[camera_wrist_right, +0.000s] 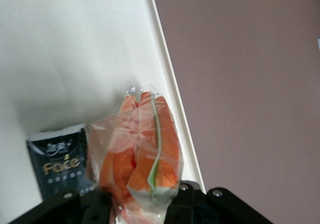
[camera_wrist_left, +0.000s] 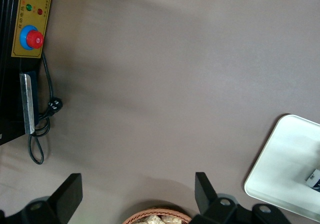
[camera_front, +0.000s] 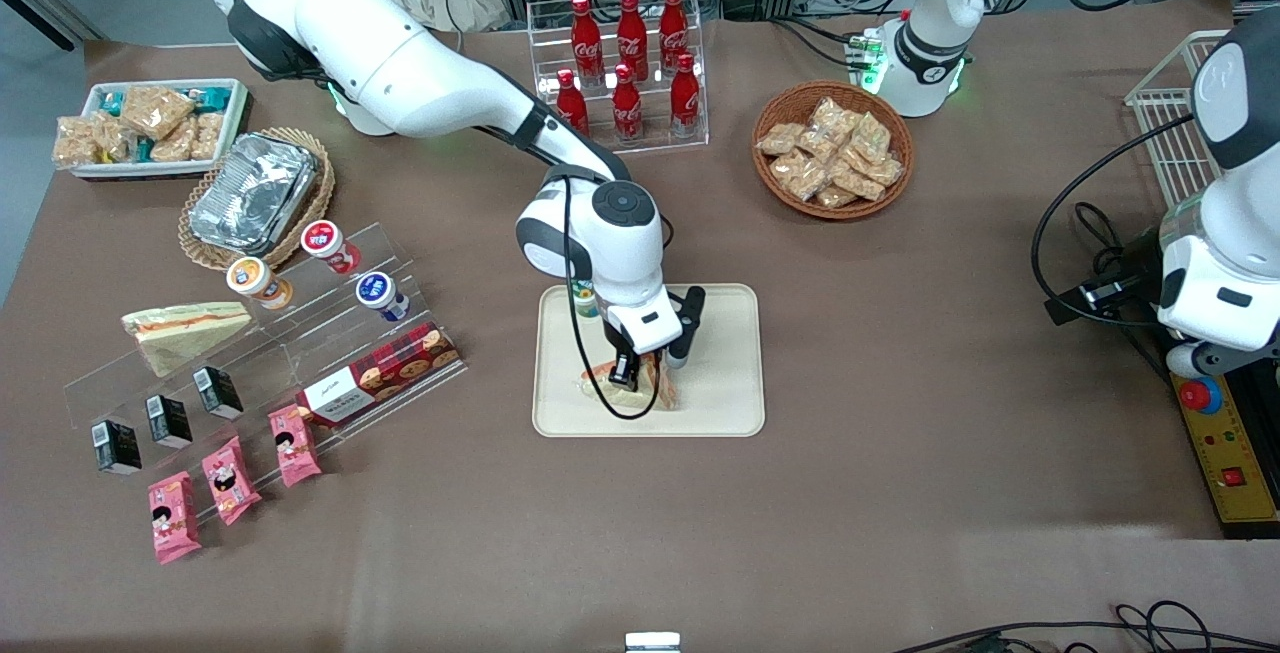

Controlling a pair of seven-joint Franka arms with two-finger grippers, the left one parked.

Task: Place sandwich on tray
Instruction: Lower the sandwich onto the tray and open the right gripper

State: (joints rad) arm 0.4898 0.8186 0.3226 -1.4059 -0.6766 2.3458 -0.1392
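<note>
Brown-clothed table (camera_front: 900,453) is pretty loaded: cream tray (camera_front: 730,373) mid-table under the gripper (camera_front: 650,373), cola rack (camera_front: 620,63), snack basket (camera_front: 833,148), acrylic shelf (camera_front: 300,333), pink snack packs (camera_front: 230,478) nearest the front camera.

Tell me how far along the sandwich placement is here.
Carried over: the sandwich is already above the tray, beside a small black packet. In hand: the gripper is low over the tray at the sandwich. Left: releasing, if not done, and withdrawing.
</note>
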